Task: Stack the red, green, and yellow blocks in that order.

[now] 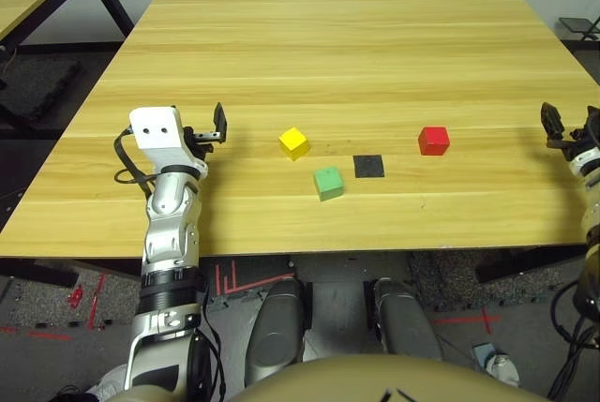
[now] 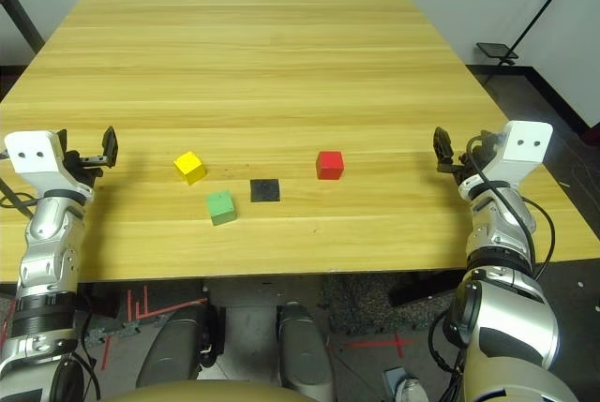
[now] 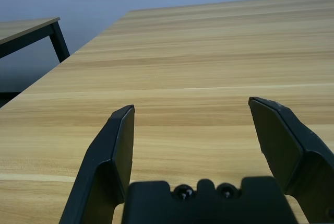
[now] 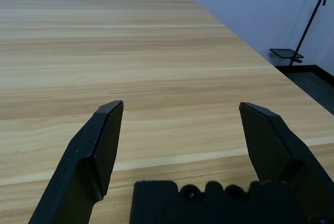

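A: Entry. Worktop fills most of the frame, pale wood. Left claw at left centre, right claw at the right edge; both gape wide and carry nothing, as the wrist views confirm, with bare wood between the fingers.

B: Blocks?

A: All three sit apart in the lower centre. Red block furthest right, yellow block left of centre, green block just below and right of yellow. A flat black square patch lies between green and red, touching neither. Nothing stacked yet.

B: Risks from here?

A: My judgement: green and yellow sit near each other, so a wide claw coming down on green could nudge yellow. Red must be the base; taking the wrong colour first spoils the order. An off-centre release may topple a small cube.

B: Containers?

A: None present. No tray, bin or box on the worktop; the blocks rest directly on wood.
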Controlling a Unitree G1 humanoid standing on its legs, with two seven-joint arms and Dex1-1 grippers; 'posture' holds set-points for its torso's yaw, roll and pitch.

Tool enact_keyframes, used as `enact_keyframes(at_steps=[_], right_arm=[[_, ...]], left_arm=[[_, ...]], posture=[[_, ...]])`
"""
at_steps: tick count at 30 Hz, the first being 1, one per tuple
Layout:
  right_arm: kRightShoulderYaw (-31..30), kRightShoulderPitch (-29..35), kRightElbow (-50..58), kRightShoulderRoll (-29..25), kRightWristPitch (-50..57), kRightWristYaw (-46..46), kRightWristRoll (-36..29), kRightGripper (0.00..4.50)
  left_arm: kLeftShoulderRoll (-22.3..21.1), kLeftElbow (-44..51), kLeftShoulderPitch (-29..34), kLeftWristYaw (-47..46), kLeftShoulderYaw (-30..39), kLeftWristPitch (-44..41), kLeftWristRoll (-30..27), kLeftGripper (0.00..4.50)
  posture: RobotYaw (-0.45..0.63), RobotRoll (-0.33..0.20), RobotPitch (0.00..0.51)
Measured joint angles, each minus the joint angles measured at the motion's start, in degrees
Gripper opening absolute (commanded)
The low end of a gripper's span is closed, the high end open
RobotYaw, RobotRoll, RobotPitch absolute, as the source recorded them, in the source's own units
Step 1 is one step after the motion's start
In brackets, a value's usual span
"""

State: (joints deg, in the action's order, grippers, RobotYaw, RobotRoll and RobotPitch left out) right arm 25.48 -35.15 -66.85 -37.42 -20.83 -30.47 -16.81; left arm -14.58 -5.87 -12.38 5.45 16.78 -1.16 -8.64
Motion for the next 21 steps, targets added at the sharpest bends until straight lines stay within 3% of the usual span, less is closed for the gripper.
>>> enact_keyframes(at_steps=[6,8,10,13,17,21], right_arm=[[-0.14,-0.18,-0.51,-0.01,0.08,-0.71,-0.03,4.5],[-1.99,-1.23,-0.5,-0.72,2.08,-5.26,0.64,4.5],[-5.51,-3.97,0.1,-2.48,5.88,-13.41,2.08,4.5],[-13.19,-10.09,5.19,-5.49,10.91,-30.69,4.78,4.5],[-20.02,-13.85,6.56,-7.1,12.84,-43.19,8.69,4.5],[-26.52,-17.0,4.08,-6.71,11.93,-50.37,14.01,4.5]], left_arm=[[0.13,-0.16,0.06,-0.06,-0.27,-0.64,0.01,4.45],[0.19,6.02,-0.3,1.08,-0.95,-7.85,-3.75,4.45],[-2.73,12.73,-3.35,5.0,-2.78,-17.02,-9.16,4.45],[-11.79,20.57,-10.02,15.7,-5.48,-28.24,-17.29,4.45],[-19.76,21.68,-8.74,29.71,-10.92,-31.95,-20.63,4.45],[-23.74,20.24,-8.51,38.58,-15.62,-32.25,-20.51,4.45]], posture=[[0.09,-0.094,0.069],[0.09,-0.097,0.079],[0.11,-0.11,0.07],[0.14,-0.125,0.055],[0.16,-0.138,0.042],[0.19,-0.147,0.038]])
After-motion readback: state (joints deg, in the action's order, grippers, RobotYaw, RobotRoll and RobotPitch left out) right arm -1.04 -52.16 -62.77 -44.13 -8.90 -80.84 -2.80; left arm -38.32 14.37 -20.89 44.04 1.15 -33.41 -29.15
